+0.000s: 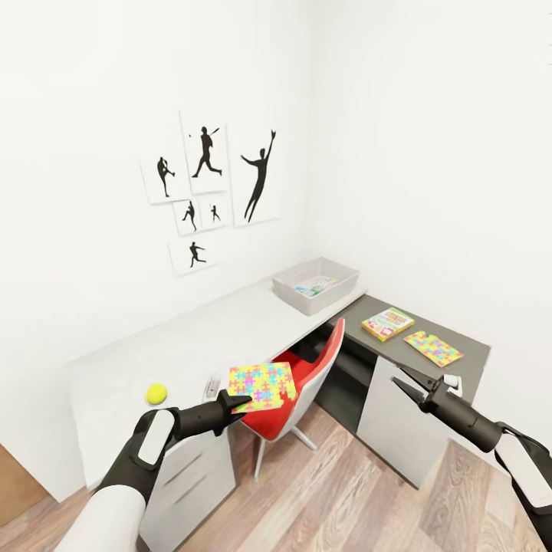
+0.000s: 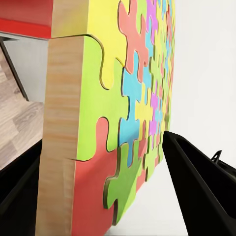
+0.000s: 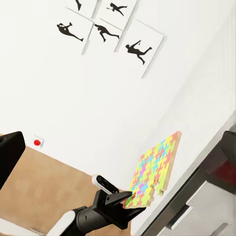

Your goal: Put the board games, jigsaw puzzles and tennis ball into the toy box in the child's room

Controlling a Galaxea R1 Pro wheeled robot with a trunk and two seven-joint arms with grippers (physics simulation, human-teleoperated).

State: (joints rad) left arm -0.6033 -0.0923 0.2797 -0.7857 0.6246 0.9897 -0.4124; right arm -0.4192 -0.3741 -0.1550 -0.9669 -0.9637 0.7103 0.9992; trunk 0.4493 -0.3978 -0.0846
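My left gripper (image 1: 239, 402) is shut on the corner of a multicoloured jigsaw puzzle (image 1: 263, 385), held in the air above the red chair, just off the table's front edge. Up close, the puzzle (image 2: 128, 108) stands between the two black fingers (image 2: 196, 187). The tennis ball (image 1: 156, 393) lies on the pale table (image 1: 199, 337) near my left arm. A second jigsaw puzzle (image 1: 434, 347) and a yellow-green board game (image 1: 387, 323) lie on the dark side unit. The grey toy box (image 1: 307, 301) sits at the corner with a board game (image 1: 314, 288) inside. My right gripper (image 1: 405, 383) hangs open before the side unit.
A red and white chair (image 1: 310, 368) is tucked under the table between my arms. A small grey object (image 1: 212, 386) lies near the table's front edge. A small white object (image 1: 452, 381) rests at the side unit's near corner. Silhouette pictures (image 1: 207, 192) hang on the wall.
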